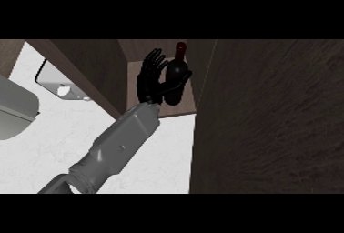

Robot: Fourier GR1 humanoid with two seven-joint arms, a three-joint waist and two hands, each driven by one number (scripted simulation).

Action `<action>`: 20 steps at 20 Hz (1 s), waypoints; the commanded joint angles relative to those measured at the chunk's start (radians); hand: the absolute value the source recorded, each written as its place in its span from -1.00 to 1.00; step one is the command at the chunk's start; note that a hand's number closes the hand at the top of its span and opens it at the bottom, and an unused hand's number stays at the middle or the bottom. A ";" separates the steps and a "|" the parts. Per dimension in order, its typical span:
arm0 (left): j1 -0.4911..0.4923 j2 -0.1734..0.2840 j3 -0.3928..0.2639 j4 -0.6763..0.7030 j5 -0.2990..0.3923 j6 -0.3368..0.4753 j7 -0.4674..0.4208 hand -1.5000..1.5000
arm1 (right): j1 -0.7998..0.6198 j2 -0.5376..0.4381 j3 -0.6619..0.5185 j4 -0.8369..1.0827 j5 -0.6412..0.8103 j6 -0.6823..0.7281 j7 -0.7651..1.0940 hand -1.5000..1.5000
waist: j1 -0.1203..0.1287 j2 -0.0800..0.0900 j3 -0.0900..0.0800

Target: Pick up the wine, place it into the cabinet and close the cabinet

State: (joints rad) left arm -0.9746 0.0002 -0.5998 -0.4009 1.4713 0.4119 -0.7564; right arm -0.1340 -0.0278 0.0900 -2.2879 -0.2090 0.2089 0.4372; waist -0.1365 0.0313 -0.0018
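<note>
The wine bottle (177, 68) is dark with a red cap and stands upright on the brown shelf (181, 110) inside the open cabinet. My left hand (149, 79) is inside the cabinet just left of the bottle and against it. Its fingers (154, 58) are spread and straight, pointing up, and the thumb lies by the bottle's right side. The bottle's lower part merges with the dark hand, so the contact there is hard to make out. My grey left forearm (118, 145) runs in from the lower left. My right hand does not show.
A large dark wooden door panel (269, 118) fills the right side of the view. The cabinet's left wall (87, 68) slants beside the arm. A grey appliance (17, 109) and a small metal-framed object (60, 86) sit on the white counter (60, 136) at the left.
</note>
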 commanded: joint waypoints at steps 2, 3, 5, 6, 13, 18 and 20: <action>-0.035 0.000 -0.021 0.032 0.049 0.025 -0.004 -1.00 | 0.010 -0.012 -0.022 -0.007 -0.023 0.016 -0.015 -1.00 | 0.000 0.002 0.001; -0.018 0.000 -0.023 0.047 0.052 -0.010 -0.001 -1.00 | -0.002 -0.015 -0.035 0.020 -0.034 0.019 -0.017 -1.00 | 0.007 0.005 0.001; -0.035 0.000 -0.069 0.019 0.055 0.060 -0.002 -1.00 | 0.021 0.018 0.018 0.041 0.032 0.013 -0.067 -1.00 | 0.013 -0.001 0.001; 0.006 0.000 -0.075 0.035 0.054 0.027 -0.029 -1.00 | 0.041 -0.007 -0.011 -0.021 -0.004 0.010 -0.016 -1.00 | 0.014 -0.004 0.001; -0.066 0.000 -0.190 0.025 0.006 0.139 -0.028 -1.00 | 0.005 0.011 0.006 0.023 0.012 -0.001 -0.026 -1.00 | 0.006 -0.002 0.001; -0.058 0.000 -0.194 0.037 0.022 0.096 -0.059 -1.00 | 0.011 0.013 0.027 -0.024 0.008 -0.011 0.012 -1.00 | 0.010 -0.002 0.001; -0.090 0.000 -0.199 0.026 0.026 0.110 -0.042 -1.00 | 0.033 0.002 0.009 -0.021 -0.001 0.002 -0.002 -1.00 | 0.026 -0.007 0.001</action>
State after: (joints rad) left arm -1.0501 0.0000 -0.7839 -0.3573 1.4873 0.5081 -0.7937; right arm -0.1204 -0.0188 0.1075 -2.2899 -0.1970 0.2061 0.4293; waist -0.1199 0.0291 -0.0010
